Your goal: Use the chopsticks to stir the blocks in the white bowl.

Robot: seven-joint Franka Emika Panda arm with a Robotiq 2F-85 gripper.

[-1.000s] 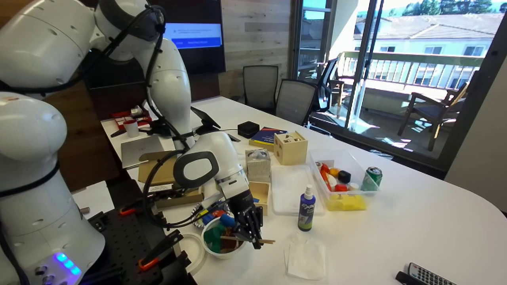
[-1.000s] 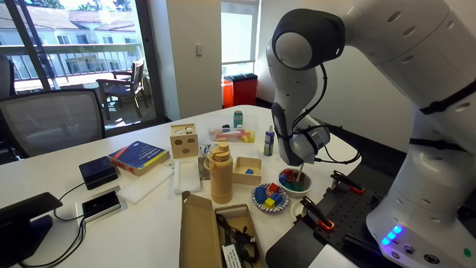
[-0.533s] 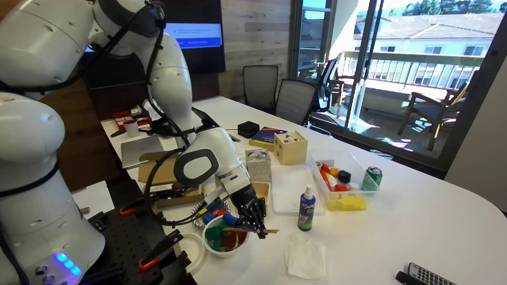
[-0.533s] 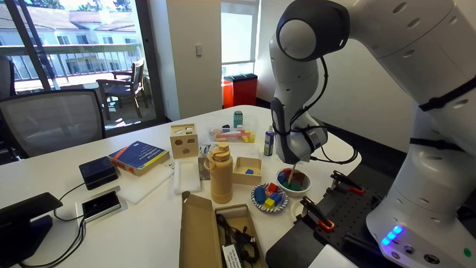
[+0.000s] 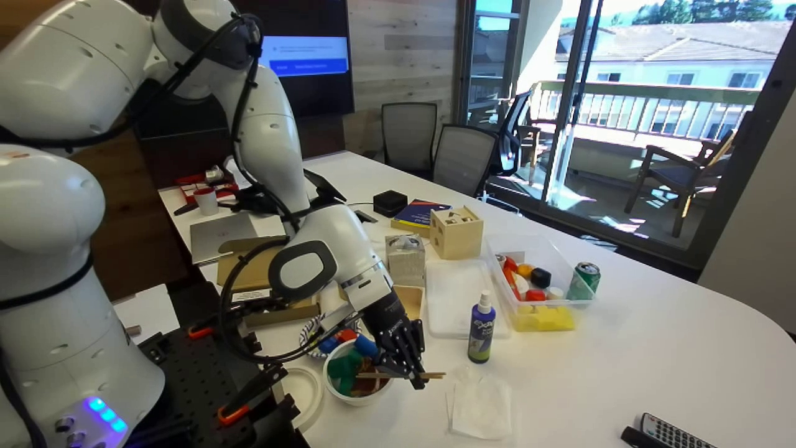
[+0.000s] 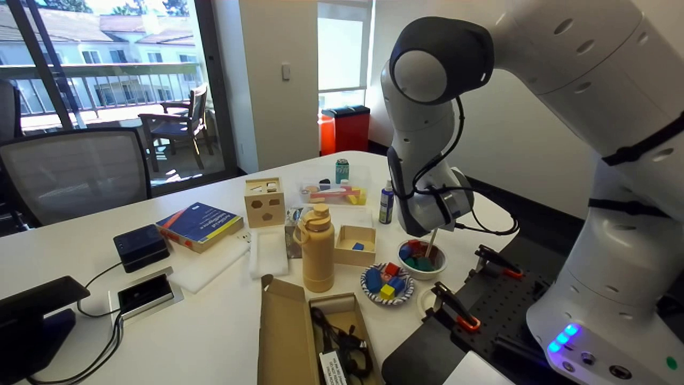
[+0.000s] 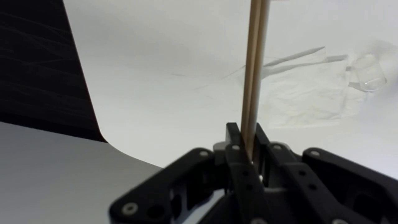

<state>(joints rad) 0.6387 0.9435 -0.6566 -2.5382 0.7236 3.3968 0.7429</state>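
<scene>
With the spray [image 5: 481,333] as clock center in an exterior view, there's a can [image 5: 583,283] at 2 o'clock, remote [image 5: 675,434] 4-ish, and a book [image 5: 418,215] around 11.

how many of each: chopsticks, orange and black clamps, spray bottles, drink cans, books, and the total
Chopsticks: 2
Orange and black clamps: 2
Spray bottle: 1
Drink can: 1
Book: 1
Total: 7

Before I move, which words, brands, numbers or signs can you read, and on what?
"EXPO": blue plastic spray bottle.
"Artificial Intelligence": blue, red and yellow book.
Too small or blurred: their finer print, black wall screen, green metal can, white label in the brown cardboard box, black end effector.
</scene>
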